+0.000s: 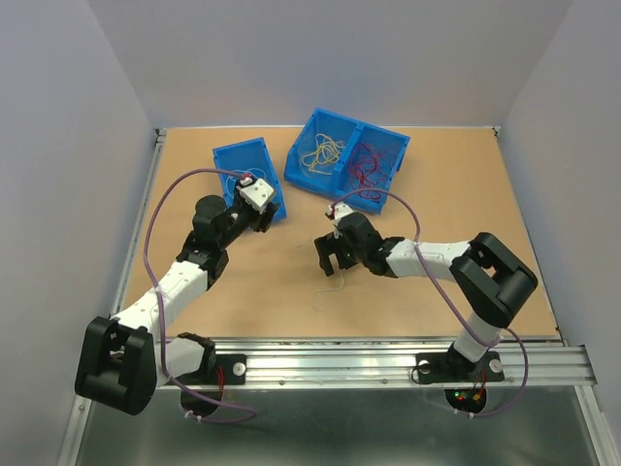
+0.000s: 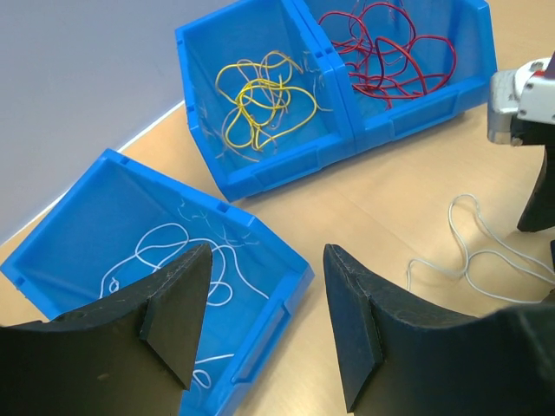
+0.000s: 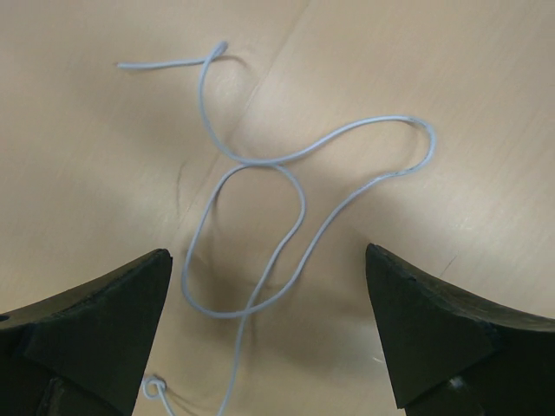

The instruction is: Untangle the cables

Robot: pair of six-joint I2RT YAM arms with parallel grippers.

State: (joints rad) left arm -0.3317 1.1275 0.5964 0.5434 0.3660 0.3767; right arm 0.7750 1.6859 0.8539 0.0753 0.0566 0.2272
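Note:
One white cable (image 3: pixel 260 165) lies in loose loops on the bare table. My right gripper (image 3: pixel 267 253) hangs just above it, wide open, the loops showing between its fingers without touching them. From above, this cable (image 1: pixel 331 291) is a faint line just in front of the right gripper (image 1: pixel 330 257). More white cables (image 2: pixel 165 260) lie in the small blue bin (image 2: pixel 260 347). Yellow cables (image 2: pixel 256 100) and red cables (image 2: pixel 390 52) fill the two halves of the double bin (image 2: pixel 342 130). My left gripper (image 2: pixel 267 251) is open and empty over the small bin's near corner.
The small blue bin (image 1: pixel 233 160) sits at the back left and the double bin (image 1: pixel 296 165) at the back centre. Thick purple hoses run along both arms. A metal rail (image 1: pixel 388 364) borders the near table edge, and grey walls stand on three sides.

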